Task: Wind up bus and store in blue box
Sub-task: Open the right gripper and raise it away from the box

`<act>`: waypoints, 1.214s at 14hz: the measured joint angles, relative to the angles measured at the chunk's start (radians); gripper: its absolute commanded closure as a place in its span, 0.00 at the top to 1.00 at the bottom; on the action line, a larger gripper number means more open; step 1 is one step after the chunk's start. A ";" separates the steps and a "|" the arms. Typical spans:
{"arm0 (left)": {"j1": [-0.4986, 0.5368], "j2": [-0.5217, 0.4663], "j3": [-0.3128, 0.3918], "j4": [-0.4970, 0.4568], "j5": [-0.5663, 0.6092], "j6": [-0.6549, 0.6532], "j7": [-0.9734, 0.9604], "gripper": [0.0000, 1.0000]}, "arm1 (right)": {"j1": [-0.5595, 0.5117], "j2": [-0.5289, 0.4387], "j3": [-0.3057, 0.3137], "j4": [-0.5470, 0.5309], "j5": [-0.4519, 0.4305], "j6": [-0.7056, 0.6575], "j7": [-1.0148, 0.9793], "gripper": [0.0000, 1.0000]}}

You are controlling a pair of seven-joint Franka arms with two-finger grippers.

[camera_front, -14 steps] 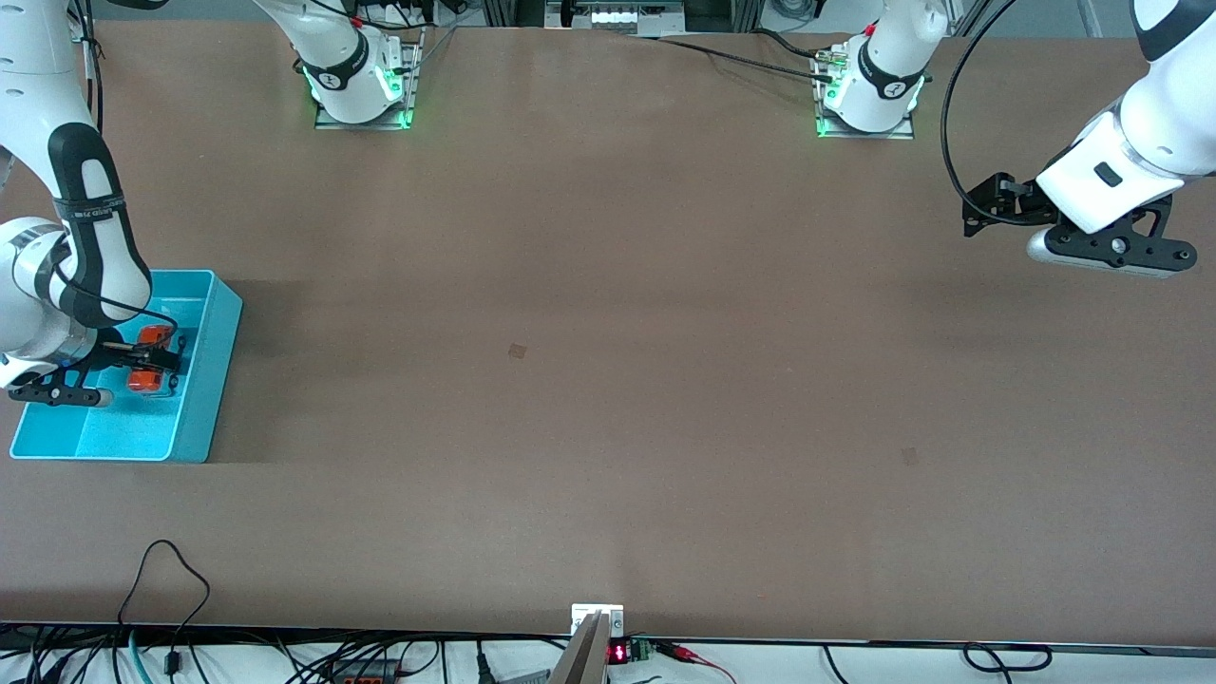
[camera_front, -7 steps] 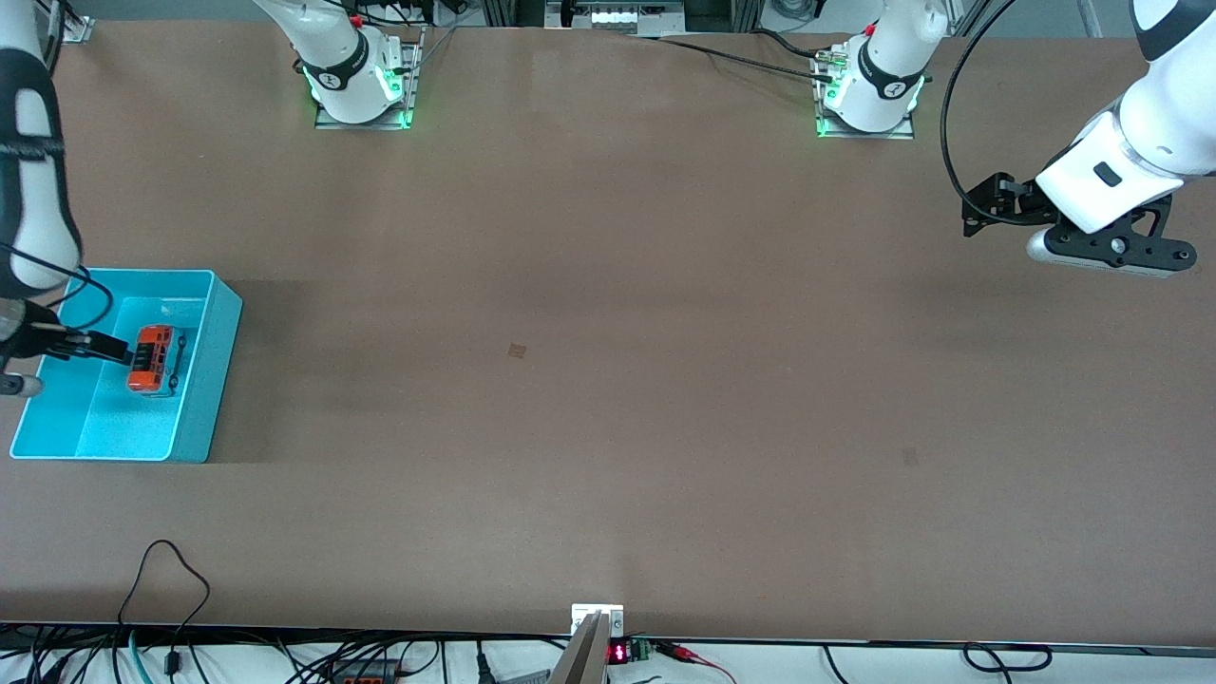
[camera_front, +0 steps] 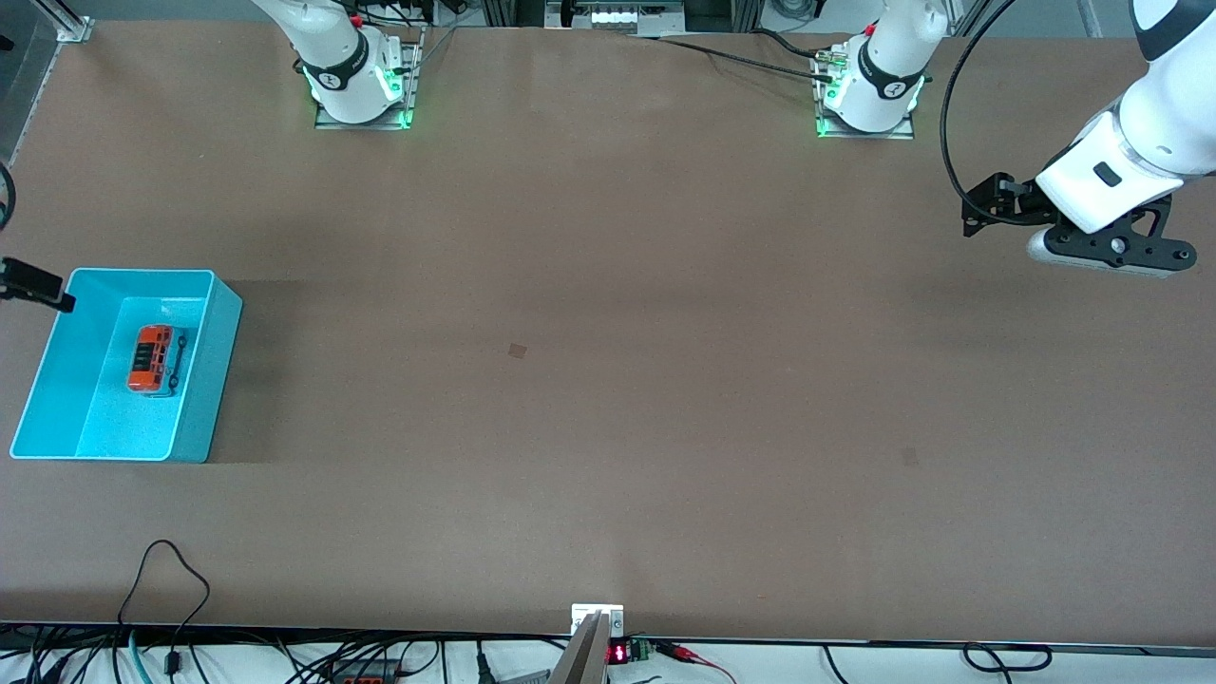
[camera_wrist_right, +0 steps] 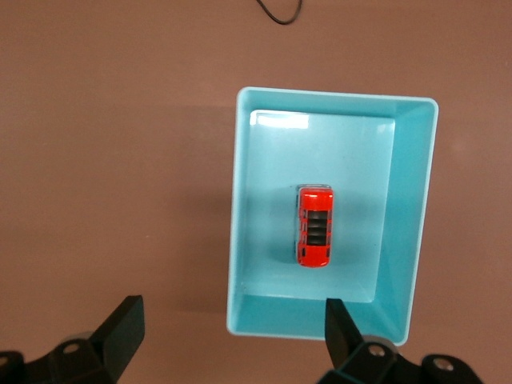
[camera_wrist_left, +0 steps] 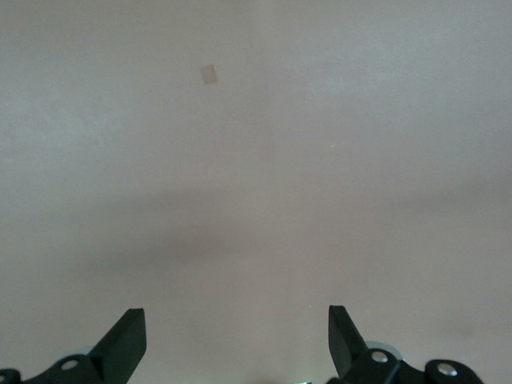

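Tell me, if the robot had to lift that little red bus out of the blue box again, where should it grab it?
Probably across its two long sides, coming straight down from above. The bus lies flat on its wheels mid-floor in the blue box, clear of the tall walls, so only the top is open to approach, and its narrow body suits a two-finger pinch.

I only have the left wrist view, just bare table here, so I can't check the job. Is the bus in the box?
Observer: Yes, the bus lies on the floor of the blue box.
Operator: Is the right hand holding it?
Observer: No, the right hand is open, high over the box's edge, clear of the bus.
Operator: And my left hand?
Observer: The left hand is open over bare table at the left arm's end.
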 measured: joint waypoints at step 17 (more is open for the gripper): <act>0.000 0.000 0.000 0.000 0.000 0.000 -0.004 1.00 | 0.065 -0.147 0.116 0.000 -0.049 -0.163 0.294 1.00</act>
